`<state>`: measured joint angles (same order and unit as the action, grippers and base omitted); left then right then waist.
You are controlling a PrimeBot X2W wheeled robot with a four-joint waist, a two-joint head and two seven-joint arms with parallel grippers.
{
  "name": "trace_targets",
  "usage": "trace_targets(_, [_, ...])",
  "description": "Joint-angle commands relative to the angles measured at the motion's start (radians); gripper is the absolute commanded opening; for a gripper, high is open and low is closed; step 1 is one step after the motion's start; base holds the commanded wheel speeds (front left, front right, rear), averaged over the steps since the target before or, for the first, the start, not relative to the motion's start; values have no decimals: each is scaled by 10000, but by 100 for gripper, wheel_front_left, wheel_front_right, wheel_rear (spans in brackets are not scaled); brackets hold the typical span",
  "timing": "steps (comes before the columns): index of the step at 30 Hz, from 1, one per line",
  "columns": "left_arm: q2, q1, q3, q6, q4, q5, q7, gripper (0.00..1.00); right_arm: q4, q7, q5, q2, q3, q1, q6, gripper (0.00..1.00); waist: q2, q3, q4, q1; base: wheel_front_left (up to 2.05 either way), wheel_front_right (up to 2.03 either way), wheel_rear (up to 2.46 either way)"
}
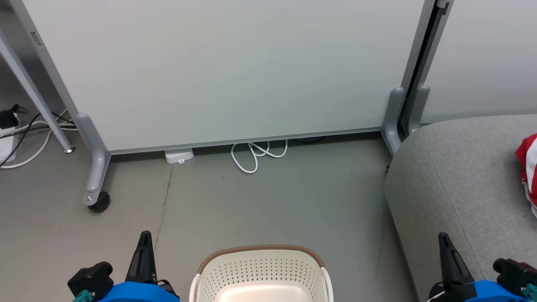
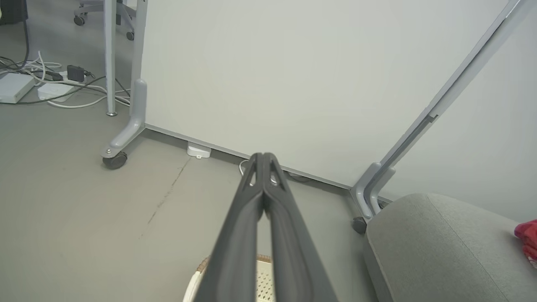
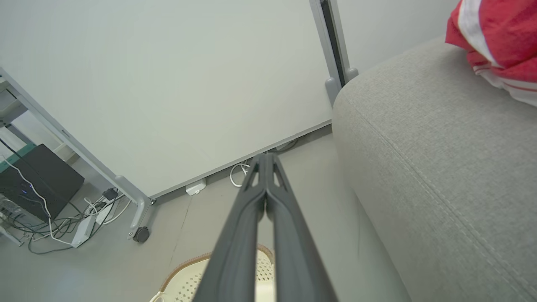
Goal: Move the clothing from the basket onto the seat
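Two arms at rest over a laundry job: the left gripper [image 1: 144, 241] and the right gripper [image 1: 444, 242] rise from the lower corners of the head view, each with its two dark fingers pressed together tip to tip and gripping nothing; both wrist views show the same closed pairs pointing out over the grey floor [image 1: 272, 201]. The cream basket [image 1: 260, 248], brown-rimmed, sits on the floor between the two grippers at the bottom edge of the head view; the grey seat [image 1: 457, 176] stands to its right, a strip of floor between them. The red clothing [image 1: 529, 167], white-striped, lies bunched on top of the seat at the far right, cut by the frame; behind stand a white partition [image 1: 235, 71] on castors and a looped white cable [image 1: 256, 156].
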<state>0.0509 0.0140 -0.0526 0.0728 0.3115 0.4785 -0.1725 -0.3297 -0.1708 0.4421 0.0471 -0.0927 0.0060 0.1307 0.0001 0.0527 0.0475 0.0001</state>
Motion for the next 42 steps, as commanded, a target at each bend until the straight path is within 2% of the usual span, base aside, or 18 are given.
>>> trace_targets(1, [1, -396, 92, 71, -201, 412, 89, 0, 208, 90, 464, 40, -20, -288, 0, 0, -1, -7, -6, -1, 0, 0, 0])
trace_targets(25, [0, -686, 596, 240, -365, 3805, 952, 0, 435, 942, 3965, 44, -76, -604, 1, 0, -1, -127, -108, -1, 0, 0, 0])
trace_targets(42, [-2, -859, 897, 343, -457, 5844, 1474, 0, 557, 1462, 6049, 46, -118, -772, 1, 0, -1, -216, -184, -1, 0, 0, 0])
